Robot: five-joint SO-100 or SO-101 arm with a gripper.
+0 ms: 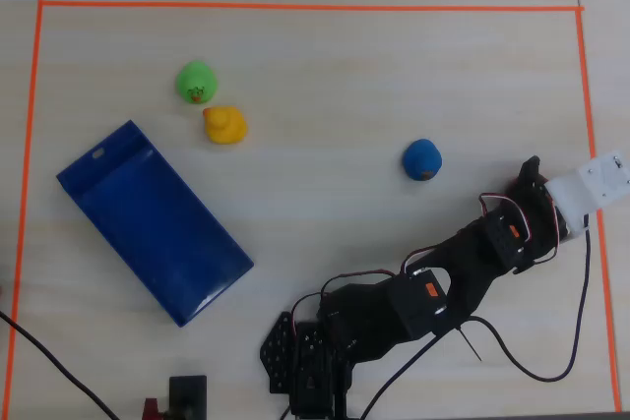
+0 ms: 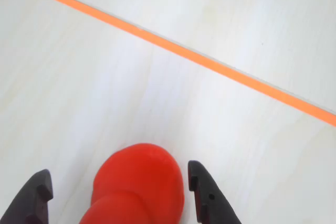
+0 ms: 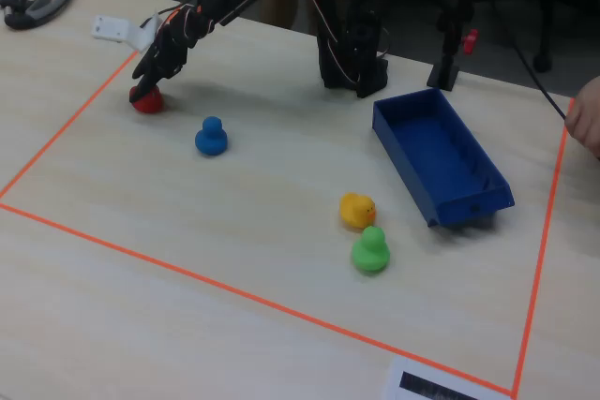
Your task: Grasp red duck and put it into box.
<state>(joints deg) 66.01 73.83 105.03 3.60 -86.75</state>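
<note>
The black arm (image 1: 433, 287) carries orange servo labels, looping dark cables and a white wrist camera mount (image 1: 594, 187).

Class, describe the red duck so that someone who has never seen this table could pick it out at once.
Start with the orange tape that frames the table, and in the fixed view follow its left side toward the far corner. There the arm's tool hangs over the red duck, its fingers open on either side. It is the only red toy, and it sits apart from the blue duck, yellow duck and green duck.

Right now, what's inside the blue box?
Nothing shows inside the blue box: its floor looks bare in the overhead and fixed views. The near wall hides a thin strip in the fixed view.
</note>
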